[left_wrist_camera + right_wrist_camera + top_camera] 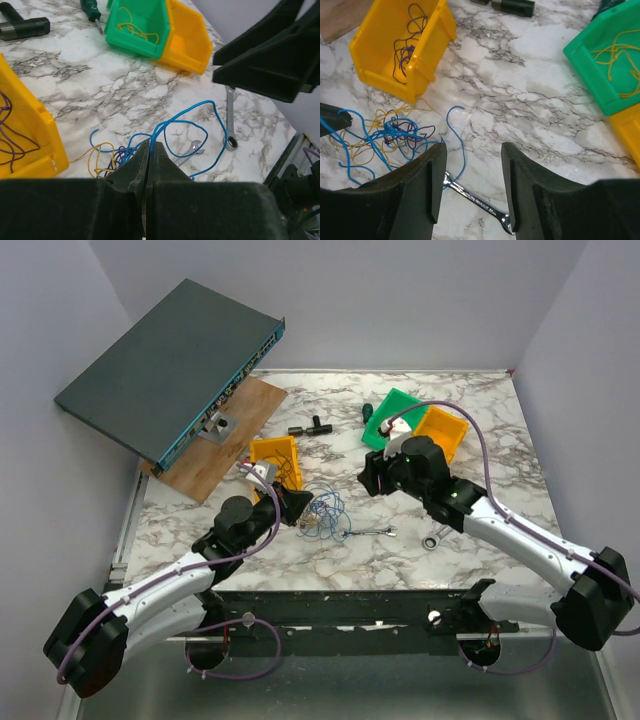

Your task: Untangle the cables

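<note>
The cables (326,514) are a small bunch of thin blue, yellow and purple loops on the marble table, at front centre. My left gripper (298,506) sits at the bunch's left edge. In the left wrist view it (150,145) is shut, with a blue cable (186,123) running in between the fingertips. My right gripper (373,478) is open and empty, up and right of the bunch. In the right wrist view it (472,150) hangs above the marble, with the bunch (390,132) to its left and one loose blue end (455,135) by its left finger.
A small silver wrench (375,531) lies just right of the bunch, and a ring wrench (435,538) lies further right. A yellow bin (262,448) holds purple wires. A green bin (395,405) and an orange bin (452,430) stand at back right. A network switch (170,360) leans on a wooden board (225,445).
</note>
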Motion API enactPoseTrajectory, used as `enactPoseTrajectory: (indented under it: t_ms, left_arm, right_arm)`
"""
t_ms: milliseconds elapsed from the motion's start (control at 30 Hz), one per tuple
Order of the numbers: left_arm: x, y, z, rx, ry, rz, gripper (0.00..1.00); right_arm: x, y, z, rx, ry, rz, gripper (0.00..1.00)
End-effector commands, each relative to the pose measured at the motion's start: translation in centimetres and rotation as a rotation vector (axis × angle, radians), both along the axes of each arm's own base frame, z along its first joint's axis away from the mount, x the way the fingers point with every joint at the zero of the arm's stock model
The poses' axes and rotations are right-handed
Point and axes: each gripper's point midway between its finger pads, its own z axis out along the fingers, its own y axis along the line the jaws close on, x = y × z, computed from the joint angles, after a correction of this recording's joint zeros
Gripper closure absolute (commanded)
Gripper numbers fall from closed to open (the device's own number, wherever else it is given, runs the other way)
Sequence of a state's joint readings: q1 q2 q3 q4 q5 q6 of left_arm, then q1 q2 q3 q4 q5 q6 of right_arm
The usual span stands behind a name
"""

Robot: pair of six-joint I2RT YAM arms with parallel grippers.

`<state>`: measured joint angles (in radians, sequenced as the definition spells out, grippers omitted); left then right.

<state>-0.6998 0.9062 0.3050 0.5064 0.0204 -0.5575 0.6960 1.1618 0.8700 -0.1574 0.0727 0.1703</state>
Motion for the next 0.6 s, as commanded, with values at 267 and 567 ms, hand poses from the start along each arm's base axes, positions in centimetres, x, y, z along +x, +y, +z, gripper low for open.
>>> enactPoseTrajectory:
  t_ms: [267,567]
  left_arm:
    - [-2.4,-1.5,3.8,-0.108,-0.164,-0.162,1.0]
    - [-2.7,-1.7,4.3,-0.117,-0.186,-0.187,1.0]
  right_arm:
    - [-4.3,6.5,-3.1,0.104,0.111,0.487,0.32]
    - [-4.3,8.7,-4.8,0.13,0.174,0.586,0.56]
